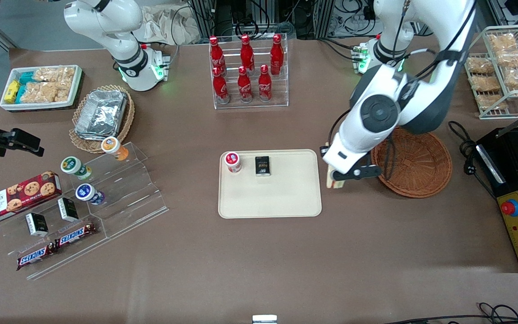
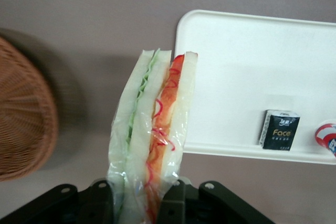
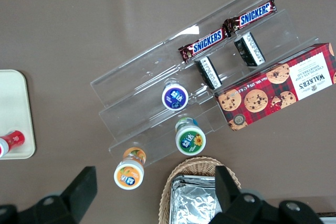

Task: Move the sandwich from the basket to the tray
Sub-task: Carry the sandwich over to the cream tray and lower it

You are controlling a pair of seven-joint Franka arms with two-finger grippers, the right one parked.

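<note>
Snickers bars on a clear stepped stand lie nearest the front camera; farther back, the claw hangs between the cream tray and the empty wicker basket, evidently mid-transfer. Wrist view: the claw is clamped on the wrapped sandwich, held upright by its base, just at the tray's edge, near a black Face packet.

The two chocolate bars on the clear stepped stand read "SNICKERS". The red tartan biscuit box shows chocolate-chip cookies. The small black packet on the tray reads "Face". The gripper holds the sandwich just beside the tray's edge; no text is readable on it.
</note>
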